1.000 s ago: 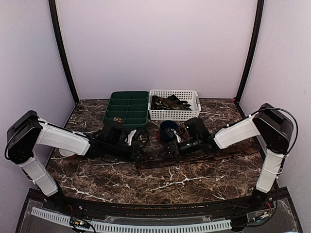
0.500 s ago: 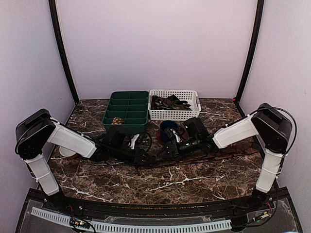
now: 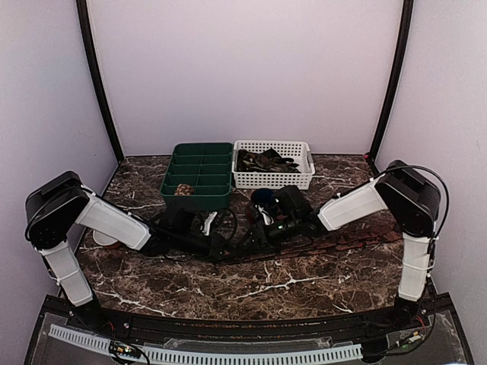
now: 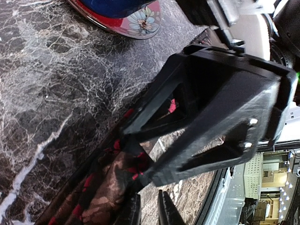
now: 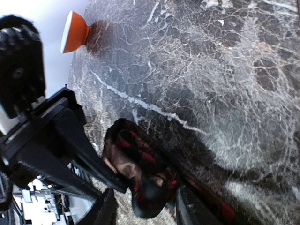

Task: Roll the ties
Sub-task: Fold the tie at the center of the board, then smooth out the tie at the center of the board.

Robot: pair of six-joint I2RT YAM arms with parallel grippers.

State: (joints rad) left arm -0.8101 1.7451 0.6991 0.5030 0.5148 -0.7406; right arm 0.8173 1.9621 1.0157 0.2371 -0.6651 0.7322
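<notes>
Left gripper (image 4: 149,212) was nearly closed, with a thin gap between its fingertips. The folded end of the tie (image 4: 105,190) lay just ahead of them; could not tell whether it was pinched. Right gripper (image 5: 145,208) stood about half open, facing the left gripper, that bundled end between its closing fingers but not yet gripped; the rest of the tie trailed back beneath it along the desk (image 3: 289,293).
</notes>
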